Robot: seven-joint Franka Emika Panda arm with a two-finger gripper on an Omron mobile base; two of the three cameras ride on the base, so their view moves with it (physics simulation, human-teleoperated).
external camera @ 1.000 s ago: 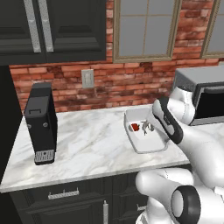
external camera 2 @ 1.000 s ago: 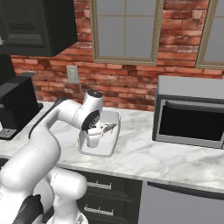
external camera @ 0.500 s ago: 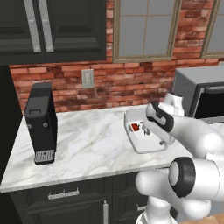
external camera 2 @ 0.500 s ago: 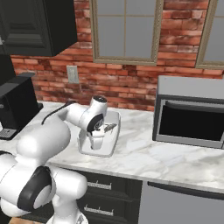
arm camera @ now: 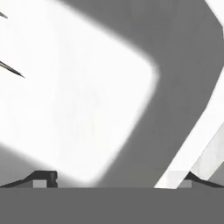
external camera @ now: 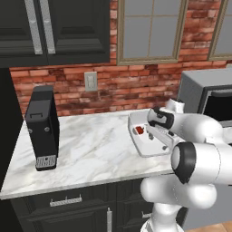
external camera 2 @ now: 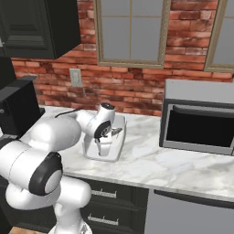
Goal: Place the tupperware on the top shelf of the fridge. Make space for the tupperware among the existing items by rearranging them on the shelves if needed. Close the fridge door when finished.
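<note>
Gripper: lowered into the tupperware (external camera: 144,146), jaws spread wide and grasping nothing; in the hand view one finger tip (arm camera: 43,178) stands over the tub's pale floor and the other (arm camera: 186,179) sits at the rim edge.
Gripper position: at the arm's end (external camera 2: 104,140), pointing down into the tub (external camera 2: 101,152).
Tupperware: white, lidless, resting flat on the marble table (external camera: 90,149), near its back edge, between the coffee machine and the microwave.
Contents: a small red piece (external camera: 139,130) lies inside the tub toward the back.
Coffee machine: black, upright (external camera: 42,128), well apart from the tub at the table's left end.
Microwave: grey with dark door (external camera 2: 198,119), right of the tub.
Wall: red brick with a grey outlet (external camera: 90,81) and window (external camera 2: 131,31) above.
</note>
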